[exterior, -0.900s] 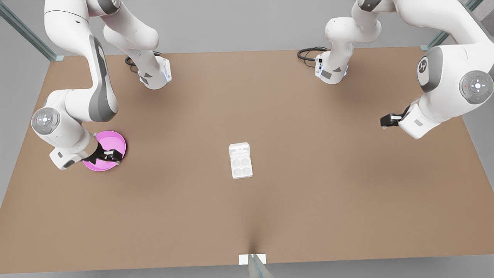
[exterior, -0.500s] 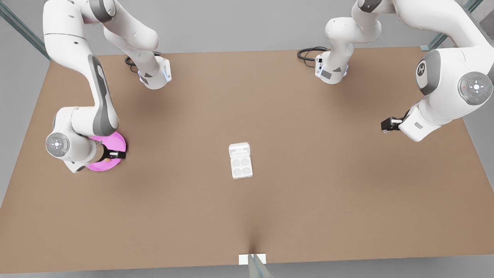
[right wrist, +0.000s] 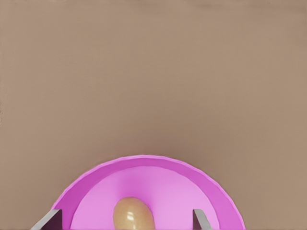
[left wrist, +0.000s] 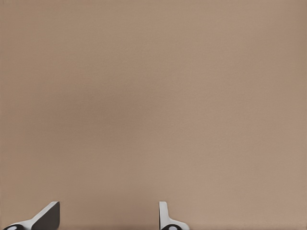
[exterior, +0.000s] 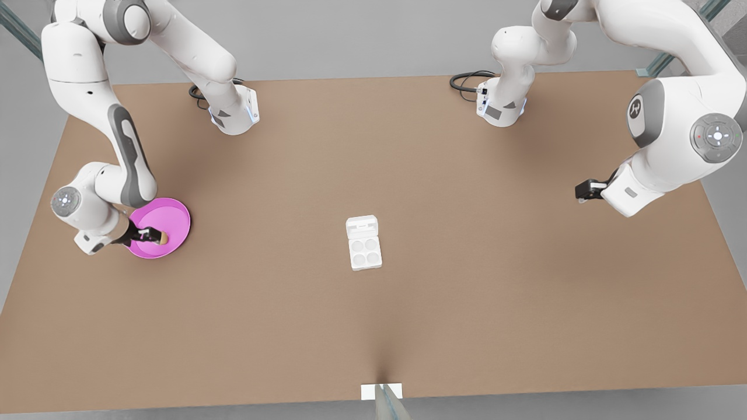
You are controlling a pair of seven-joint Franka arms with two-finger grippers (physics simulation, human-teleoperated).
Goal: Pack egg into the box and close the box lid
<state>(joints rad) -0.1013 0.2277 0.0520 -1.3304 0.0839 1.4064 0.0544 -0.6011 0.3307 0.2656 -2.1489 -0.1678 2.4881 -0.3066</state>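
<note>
1. The right tool [exterior: 156, 237] is down over the pink plate [exterior: 175, 213] at the front view's left. Its fingers [right wrist: 48, 221] stand wide, 1 on each side of the egg [right wrist: 133, 214], with a gap to either side, so nothing is gripped yet. That straddle suits a squeeze across the egg's narrow width.
2. The egg lies in the plate's hollow, well apart from the box [exterior: 365, 252], so it will need carrying across the tabletop [exterior: 467, 303].
3. The box sits mid-tabletop with its 4 cups bare and the box lid [exterior: 362, 226] folded back flat on the far side, leaving the cups reachable from above.
4. The left tool [exterior: 583, 191] hangs over bare tabletop at the front view's right, fingers [left wrist: 165, 218] spread wide and holding nothing; it waits, likely kept clear for the lid.
5. Judged stage: early, the grasp of the egg about to close.
</note>
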